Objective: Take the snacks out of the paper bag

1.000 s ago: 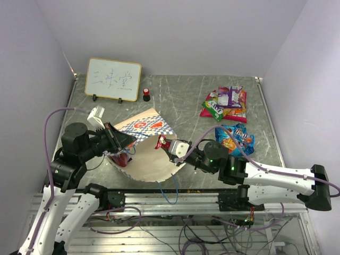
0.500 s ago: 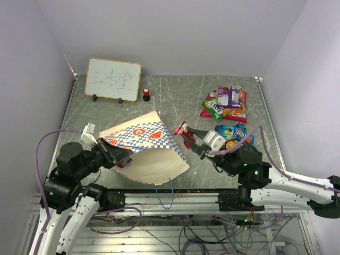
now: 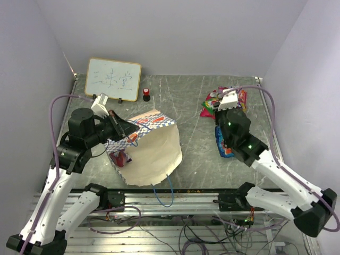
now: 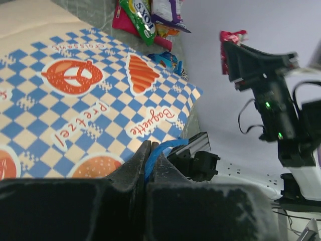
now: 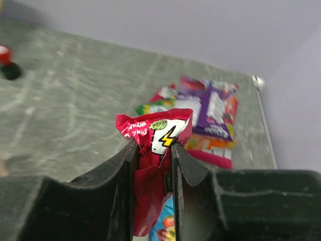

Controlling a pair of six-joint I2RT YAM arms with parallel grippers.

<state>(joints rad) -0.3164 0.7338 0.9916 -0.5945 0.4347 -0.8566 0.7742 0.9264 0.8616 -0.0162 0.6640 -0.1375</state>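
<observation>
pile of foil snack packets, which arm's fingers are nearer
Right: its fingers hover by the pile, gripping a red foil packet; left fingers pinch the paper bag's blue cord, far off.

paper bag (image 3: 154, 154): held up (by left claw (image 3: 121, 128)) | snacks (image 3: 211, 109): far right

Soft even overhead light, bright all round, no hard glare. Top view is sharp, with only faint shadow round the bag (image 3: 154, 154) on the table (image 3: 180, 101). Left wrist view: bag print crisp, left fingers (image 4: 125, 175) dark and blurred up close, tilted wide-angle warp at the edges. Right wrist view: red packet (image 5: 153, 145) in focus with slight sheen, right fingers (image 5: 108, 175) soft, far snacks (image 5: 210, 110) and table blurred
</observation>
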